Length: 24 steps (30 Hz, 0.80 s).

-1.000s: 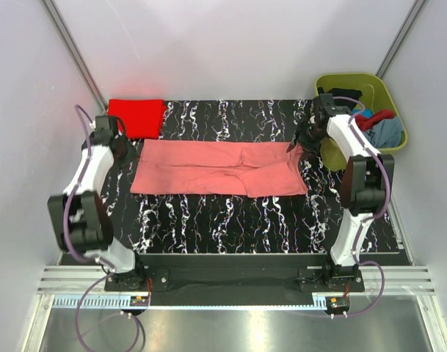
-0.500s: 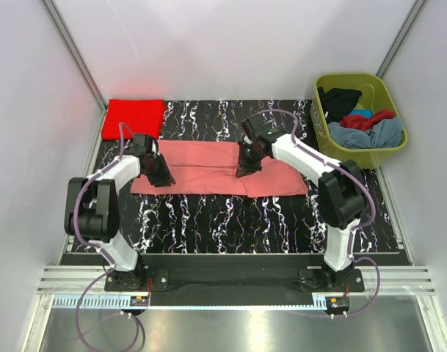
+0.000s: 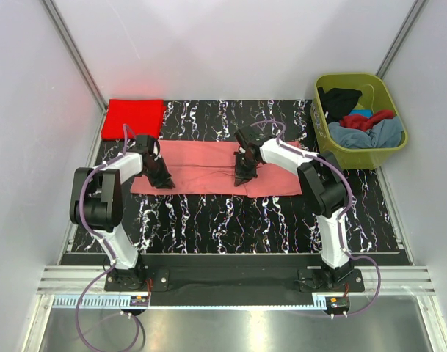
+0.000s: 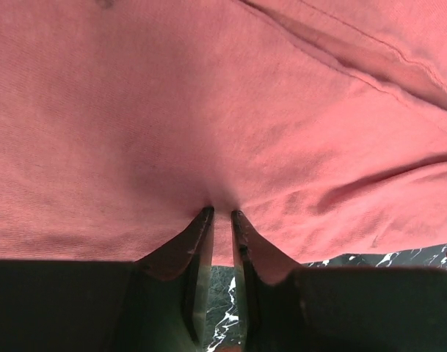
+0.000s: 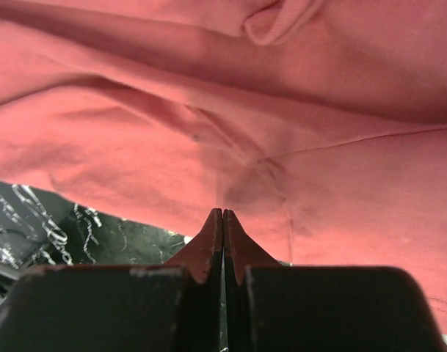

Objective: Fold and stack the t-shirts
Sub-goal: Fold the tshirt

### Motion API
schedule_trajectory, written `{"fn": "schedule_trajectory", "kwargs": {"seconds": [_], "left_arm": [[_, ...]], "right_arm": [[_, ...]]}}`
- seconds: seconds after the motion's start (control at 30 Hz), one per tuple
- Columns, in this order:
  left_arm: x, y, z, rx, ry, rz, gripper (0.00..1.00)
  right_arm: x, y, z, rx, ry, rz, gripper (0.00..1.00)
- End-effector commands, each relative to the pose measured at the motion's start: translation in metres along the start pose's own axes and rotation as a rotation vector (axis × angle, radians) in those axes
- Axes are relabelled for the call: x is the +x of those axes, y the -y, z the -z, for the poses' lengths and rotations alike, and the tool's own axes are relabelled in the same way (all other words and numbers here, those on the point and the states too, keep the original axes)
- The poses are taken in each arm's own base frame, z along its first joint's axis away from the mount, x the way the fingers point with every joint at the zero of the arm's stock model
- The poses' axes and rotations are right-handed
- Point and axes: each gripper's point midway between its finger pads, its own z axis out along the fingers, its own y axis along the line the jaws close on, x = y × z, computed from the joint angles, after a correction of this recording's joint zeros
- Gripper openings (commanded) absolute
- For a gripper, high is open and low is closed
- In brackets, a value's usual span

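Salmon t-shirt point(image 3: 202, 173) under right pincer point(image 5: 222, 214)

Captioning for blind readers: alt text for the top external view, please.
The left gripper and right gripper press onto a salmon-pink cloth t-shirt laid out on a black marbled table, one near its left end, one near its middle. A folded bright red t-shirt lies far left; an olive-green plastic tub of clothes stands far right.
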Motion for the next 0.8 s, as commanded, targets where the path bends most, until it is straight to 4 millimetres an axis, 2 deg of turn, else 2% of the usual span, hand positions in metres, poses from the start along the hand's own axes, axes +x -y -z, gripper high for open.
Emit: {"fn": "schedule_trajectory", "kwargs": {"seconds": [0.0,0.3,0.57,0.77], "left_arm": [[-0.008,-0.006,0.001,-0.035,0.018,0.006,0.22],[-0.001,-0.027,0.003,-0.090,-0.001,0.024,0.21],[-0.006,-0.022,0.007,-0.067,0.007,0.026,0.21],[-0.006,-0.018,0.009,-0.054,0.010,0.030,0.20]], "right_arm": [[-0.027,-0.006,0.006,0.016,0.101,0.021,0.00],[-0.043,-0.007,-0.001,0.035,0.135,0.032,0.00],[-0.049,-0.001,-0.013,0.069,0.142,0.033,0.00],[-0.065,0.008,-0.005,0.137,0.218,0.022,0.00]]}}
